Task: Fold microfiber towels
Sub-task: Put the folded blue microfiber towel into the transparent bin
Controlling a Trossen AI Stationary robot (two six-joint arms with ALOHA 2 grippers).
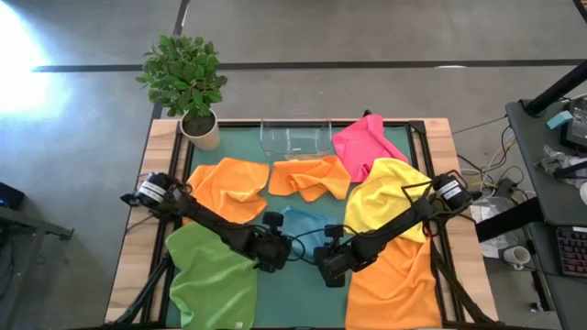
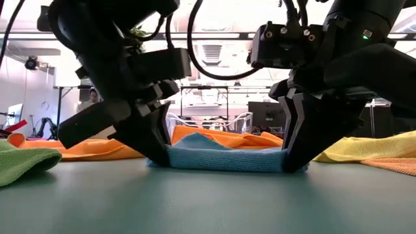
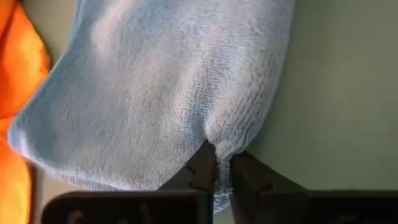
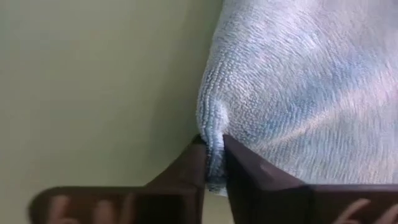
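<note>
Both arms are built of dark, near-black segments, each with a silver-white cylindrical motor housing at the base joint near its table edge, and black cables loop in arcs off the wrists where the two meet. From table height the left gripper (image 2: 158, 156) and right gripper (image 2: 296, 159) show as boxy black housings with angular plates, small screws on the right arm's wrist block and a tiny green light higher up. Each gripper's fingers (image 3: 202, 168) are smooth, dark, wedge-shaped blades tapering to narrow tips.
</note>
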